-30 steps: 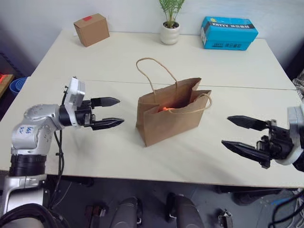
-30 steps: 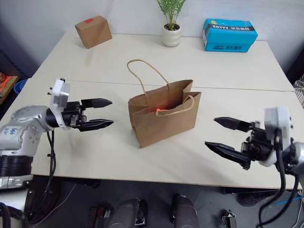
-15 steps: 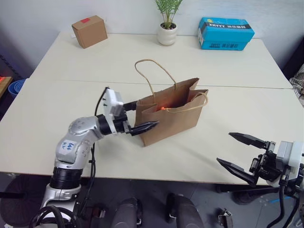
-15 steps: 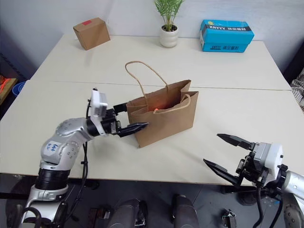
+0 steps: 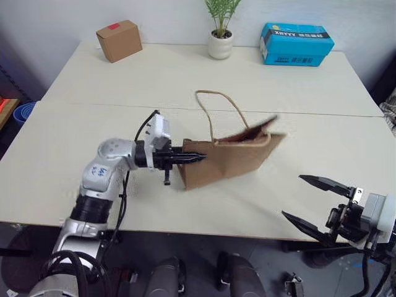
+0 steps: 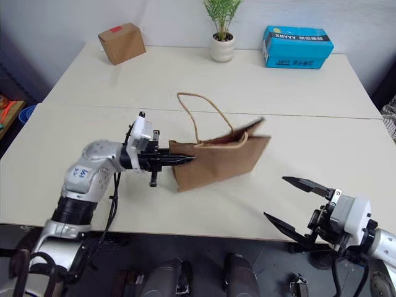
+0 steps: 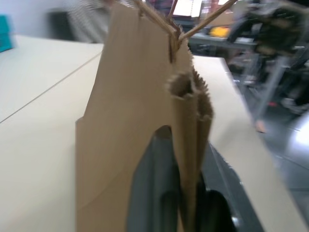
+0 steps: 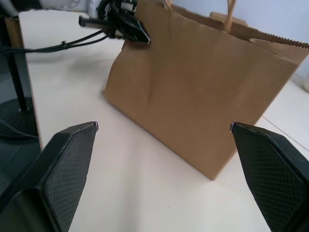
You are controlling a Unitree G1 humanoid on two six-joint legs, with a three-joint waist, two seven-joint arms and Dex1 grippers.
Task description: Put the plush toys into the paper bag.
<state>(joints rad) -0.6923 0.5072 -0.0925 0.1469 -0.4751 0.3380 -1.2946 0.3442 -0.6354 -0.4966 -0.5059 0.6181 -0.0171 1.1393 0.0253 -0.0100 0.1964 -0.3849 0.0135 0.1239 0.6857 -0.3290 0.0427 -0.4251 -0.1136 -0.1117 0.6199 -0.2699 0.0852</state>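
The brown paper bag (image 5: 234, 162) stands mid-table, leaning, with its mouth pressed nearly flat and one rope handle (image 5: 213, 102) looping up. My left gripper (image 5: 197, 158) is shut on the bag's left top edge; in the left wrist view the folded paper edge (image 7: 186, 145) runs between the black fingers (image 7: 157, 193). The plush toys are hidden. My right gripper (image 5: 314, 201) hangs open by the table's front right edge, apart from the bag, which also faces it in the right wrist view as a brown wall (image 8: 203, 92).
At the back of the cream table (image 5: 93, 111) sit a small cardboard box with red tape (image 5: 119, 39), a potted plant in a white pot (image 5: 221, 38) and a blue carton (image 5: 297, 43). A seam crosses the table behind the bag.
My left gripper swung right to the bag and closed on its left top edge. The bag's mouth flattened and the bag leaned and shifted right. The right gripper sank toward the table's front edge.
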